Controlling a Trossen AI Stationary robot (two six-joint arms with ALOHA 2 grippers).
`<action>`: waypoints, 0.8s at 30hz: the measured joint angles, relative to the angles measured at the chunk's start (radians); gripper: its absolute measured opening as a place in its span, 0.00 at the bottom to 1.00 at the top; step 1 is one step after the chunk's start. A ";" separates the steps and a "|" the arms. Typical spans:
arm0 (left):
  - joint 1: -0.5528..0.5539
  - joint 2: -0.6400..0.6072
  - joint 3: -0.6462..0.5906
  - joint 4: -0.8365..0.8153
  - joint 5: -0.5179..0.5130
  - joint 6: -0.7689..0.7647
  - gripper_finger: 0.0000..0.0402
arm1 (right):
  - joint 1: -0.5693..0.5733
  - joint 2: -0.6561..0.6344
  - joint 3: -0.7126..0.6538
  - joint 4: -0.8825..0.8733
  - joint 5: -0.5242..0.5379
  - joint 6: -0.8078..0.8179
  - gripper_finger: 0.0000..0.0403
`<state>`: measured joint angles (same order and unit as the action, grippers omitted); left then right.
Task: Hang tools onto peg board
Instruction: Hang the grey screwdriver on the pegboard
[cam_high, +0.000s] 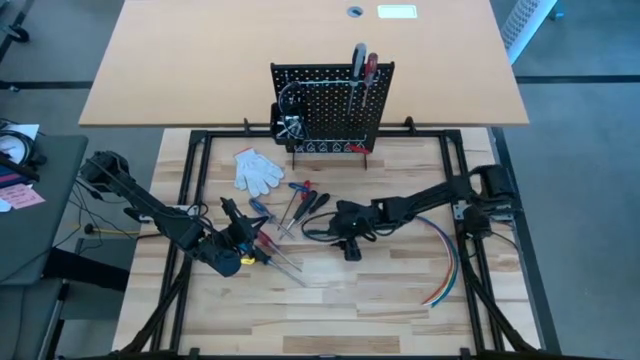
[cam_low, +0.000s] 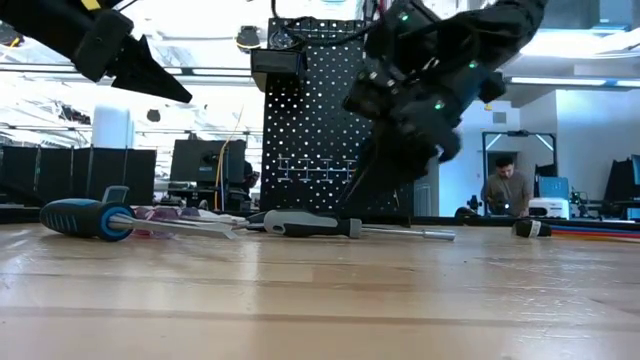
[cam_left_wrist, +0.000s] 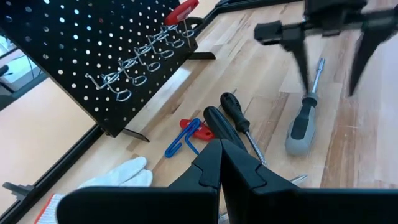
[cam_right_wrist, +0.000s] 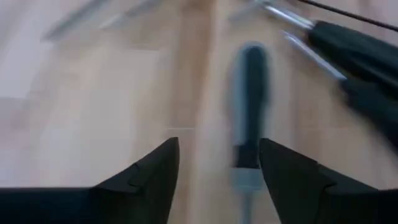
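Observation:
The black peg board (cam_high: 330, 110) stands upright at the table's far middle, with a red-handled and a grey-handled tool (cam_high: 365, 65) hanging at its top. Several tools lie on the table in front of it: a grey-handled screwdriver (cam_left_wrist: 303, 119), two black-handled screwdrivers (cam_left_wrist: 225, 119), red and blue T-handle keys (cam_left_wrist: 186, 134), and a blue-handled screwdriver (cam_low: 85, 217). My right gripper (cam_right_wrist: 217, 168) is open just above the grey-handled screwdriver (cam_right_wrist: 249, 112), one finger on either side of the handle, touching nothing. My left gripper (cam_left_wrist: 221, 163) is shut and empty, raised above the table left of the tools (cam_high: 230, 212).
White gloves (cam_high: 258, 170) lie left of the peg board's foot. A bundle of coloured wires (cam_high: 447, 262) curves along the table's right side. A small black bin (cam_high: 290, 125) hangs at the board's left. Bare wood lies toward the near edge.

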<state>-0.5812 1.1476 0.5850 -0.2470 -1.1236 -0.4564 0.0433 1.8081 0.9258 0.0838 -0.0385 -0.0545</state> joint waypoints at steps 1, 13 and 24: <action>0.000 0.000 0.000 0.000 0.000 0.000 0.00 | 0.000 0.013 0.014 0.001 0.020 -0.002 0.58; 0.000 0.000 0.000 -0.002 0.000 0.000 0.00 | -0.007 0.212 0.275 -0.156 0.041 -0.077 0.54; 0.000 0.000 0.000 -0.005 0.000 0.000 0.00 | -0.039 0.203 0.302 -0.244 0.041 -0.047 0.09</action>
<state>-0.5812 1.1477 0.5850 -0.2516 -1.1236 -0.4561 0.0040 2.0113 1.2274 -0.1602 0.0026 -0.1016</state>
